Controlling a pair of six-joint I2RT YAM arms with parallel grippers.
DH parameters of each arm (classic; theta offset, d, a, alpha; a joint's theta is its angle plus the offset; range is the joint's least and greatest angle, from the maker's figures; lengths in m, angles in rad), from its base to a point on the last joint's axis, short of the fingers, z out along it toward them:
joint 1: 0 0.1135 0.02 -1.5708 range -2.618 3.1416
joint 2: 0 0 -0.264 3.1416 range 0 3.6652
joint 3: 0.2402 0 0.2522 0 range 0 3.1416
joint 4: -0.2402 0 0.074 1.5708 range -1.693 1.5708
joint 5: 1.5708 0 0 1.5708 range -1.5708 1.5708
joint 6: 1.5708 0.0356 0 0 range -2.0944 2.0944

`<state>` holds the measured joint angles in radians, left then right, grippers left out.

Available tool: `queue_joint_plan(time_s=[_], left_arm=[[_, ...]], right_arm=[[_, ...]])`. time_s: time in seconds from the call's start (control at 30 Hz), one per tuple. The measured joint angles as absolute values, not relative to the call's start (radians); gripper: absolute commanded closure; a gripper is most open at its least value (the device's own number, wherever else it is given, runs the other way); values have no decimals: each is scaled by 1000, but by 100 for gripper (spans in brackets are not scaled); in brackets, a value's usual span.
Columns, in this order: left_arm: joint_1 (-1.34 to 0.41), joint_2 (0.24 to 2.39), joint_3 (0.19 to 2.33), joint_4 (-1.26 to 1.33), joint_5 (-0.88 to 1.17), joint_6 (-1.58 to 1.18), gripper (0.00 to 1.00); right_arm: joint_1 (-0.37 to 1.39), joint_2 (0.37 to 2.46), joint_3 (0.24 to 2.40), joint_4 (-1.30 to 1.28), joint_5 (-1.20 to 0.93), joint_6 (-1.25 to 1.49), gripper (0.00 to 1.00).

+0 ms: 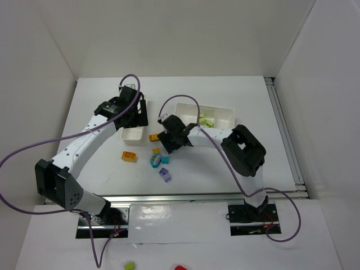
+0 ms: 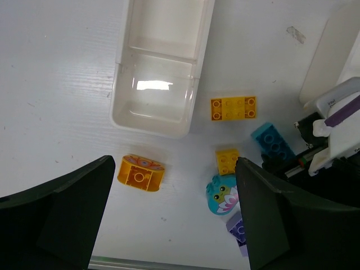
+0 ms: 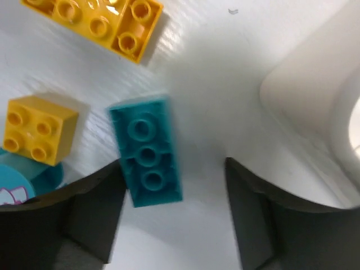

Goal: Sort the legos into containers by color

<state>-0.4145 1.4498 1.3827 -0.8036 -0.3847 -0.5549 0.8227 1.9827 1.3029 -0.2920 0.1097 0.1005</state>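
Observation:
Loose legos lie on the white table between and in front of the two containers: an orange 2x4 brick (image 2: 233,108), a yellow 2x2 (image 2: 227,161), an orange rounded piece (image 2: 140,172), a teal flower figure (image 2: 222,194), a purple piece (image 2: 236,228) and a teal brick (image 3: 147,152). The teal brick rests underside up beside one finger of my right gripper (image 3: 174,219), whose jaws stand open, the other finger well off it. My left gripper (image 2: 169,225) hangs open over the table just in front of the narrow tray (image 2: 157,73), which looks empty. The wider tray (image 1: 219,111) holds light green legos (image 1: 208,121).
A metal rail (image 1: 197,197) runs along the near table edge, with stray green and red bits (image 1: 130,265) beyond it. White walls close in the back and both sides. Purple cables loop off both arms. The wider tray's corner (image 3: 304,95) is close to my right gripper.

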Motion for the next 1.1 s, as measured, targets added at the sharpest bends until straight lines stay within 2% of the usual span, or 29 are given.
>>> queue_joint_plan(time_s=[0.03,0.17,0.33,0.53,0.7,0.8,0.93,1.03,1.07,1.1], left_arm=[[-415,1450,1383,-804,-383,-554,3],[-414,1451,1383,-804,-376,-554,3],[-414,1454,1383,-808,-369,-553,3],[-414,1465,1383,-807,-349,-548,3],[-414,1487,1383,-805,-324,-532,3],[-415,1496,1383,-803,-315,-525,3],[-416,1497,1383,-801,-307,-523,3],[-416,1499,1383,-799,-303,-521,3],[-416,1500,1383,-799,-301,-520,3],[-416,1501,1383,-799,-301,-519,3]], right_arm=[[820,1988,1311,-289,105,96,46],[820,1997,1318,-276,90,83,71],[842,1958,1316,-304,130,93,71],[836,1670,1269,-359,258,187,71],[631,1461,1208,-374,354,312,67],[467,1452,1179,-391,379,364,67],[372,1506,1170,-424,389,389,64],[358,1556,1171,-429,388,389,57],[353,1577,1172,-430,389,389,42],[353,1584,1172,-431,389,389,36]])
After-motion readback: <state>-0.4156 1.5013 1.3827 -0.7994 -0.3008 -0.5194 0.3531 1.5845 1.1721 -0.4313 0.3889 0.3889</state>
